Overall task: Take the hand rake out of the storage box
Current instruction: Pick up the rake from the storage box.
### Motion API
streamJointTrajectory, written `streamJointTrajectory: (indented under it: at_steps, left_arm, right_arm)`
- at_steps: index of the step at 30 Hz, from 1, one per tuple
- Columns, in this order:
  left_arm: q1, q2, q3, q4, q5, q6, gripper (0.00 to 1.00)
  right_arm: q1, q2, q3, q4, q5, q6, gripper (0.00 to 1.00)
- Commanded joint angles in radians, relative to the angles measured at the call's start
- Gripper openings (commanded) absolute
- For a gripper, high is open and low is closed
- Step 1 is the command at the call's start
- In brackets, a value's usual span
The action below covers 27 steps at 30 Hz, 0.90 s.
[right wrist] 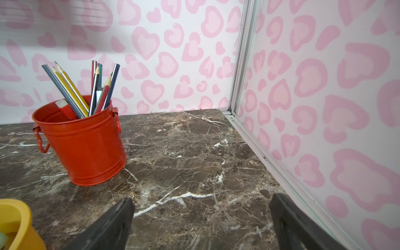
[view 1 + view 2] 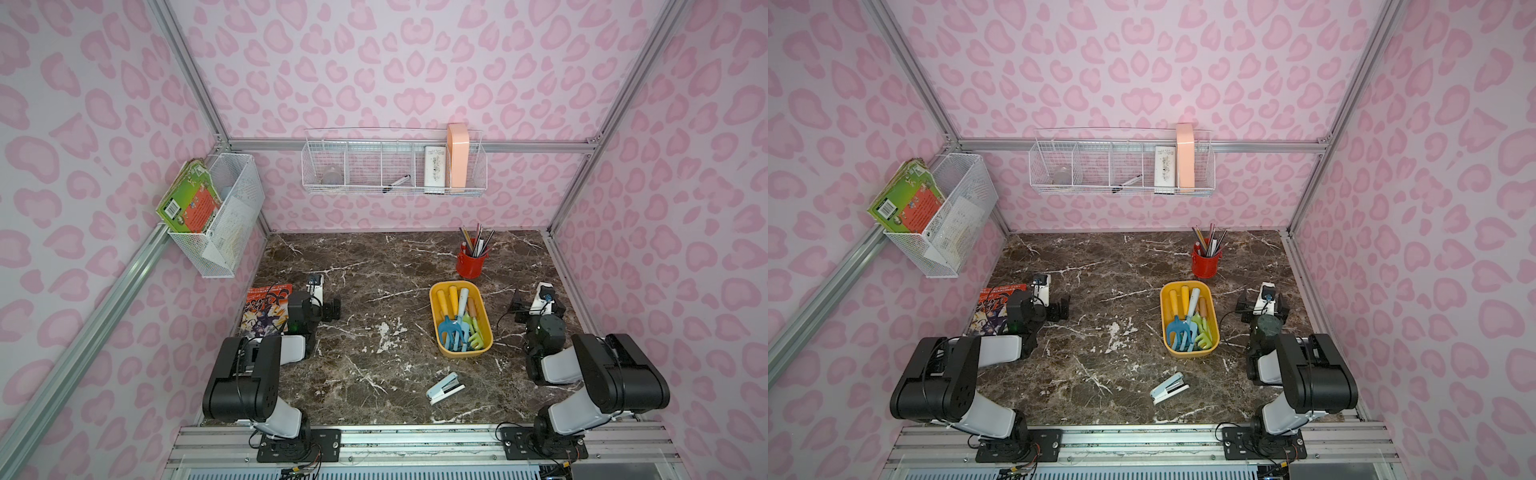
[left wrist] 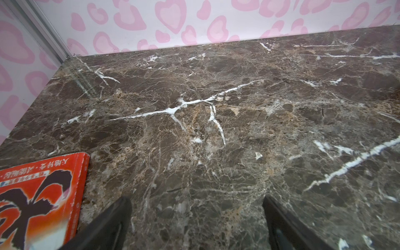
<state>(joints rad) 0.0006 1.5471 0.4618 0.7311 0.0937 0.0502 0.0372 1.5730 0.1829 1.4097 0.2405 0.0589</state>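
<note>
The yellow storage box (image 2: 434, 320) (image 2: 1164, 322) stands right of centre on the marble top, and its corner (image 1: 13, 218) shows in the right wrist view. Several small garden tools lie in it, handles away, heads near. A dark blue pronged head (image 2: 448, 329) and a green toothed head (image 2: 477, 338) show; I cannot tell which is the hand rake. My right gripper (image 2: 538, 305) (image 1: 201, 202) hovers open just right of the box, empty. My left gripper (image 2: 331, 309) (image 3: 198, 201) is open over bare marble at the left, far from the box.
A red pencil cup (image 2: 471, 262) (image 1: 80, 140) stands just behind the box. A white-blue stapler (image 2: 445, 388) lies in front of it. A red comic book (image 2: 266, 309) (image 3: 36, 194) lies beside the left gripper. The right wall rail (image 1: 259, 151) runs close to the right gripper. White wire baskets (image 2: 395, 166) hang on the walls.
</note>
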Motion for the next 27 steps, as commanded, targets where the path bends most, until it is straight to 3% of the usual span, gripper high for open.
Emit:
streamJointTrajectory:
  at_steps: [1,5,10,14,19,27]
  left_arm:
    - [0.001,-0.002,0.004,-0.007,0.009,-0.006,0.99]
    - [0.001,-0.008,-0.004,0.000,0.009,-0.007,0.93]
    - [-0.023,-0.008,0.017,0.013,-0.009,0.049,0.95]
    - [-0.066,-0.051,0.168,-0.330,-0.074,0.049,0.98]
    - [-0.109,-0.083,0.260,-0.482,-0.200,0.027,0.98]
    - [-0.143,-0.075,0.443,-0.787,-0.259,-0.068,0.98]
  right_arm:
    - [-0.001,-0.004,0.002,-0.004,-0.002,0.003,1.00]
    - [-0.004,-0.022,0.010,-0.034,-0.006,0.003,1.00]
    - [-0.001,-0.152,0.161,-0.438,-0.002,-0.014,1.00]
    - [0.015,-0.196,0.212,-0.591,-0.006,-0.014,1.00]
    - [0.080,-0.217,0.321,-0.838,-0.039,-0.001,1.00]
    - [0.273,-0.182,0.487,-1.134,-0.074,0.037,0.98]
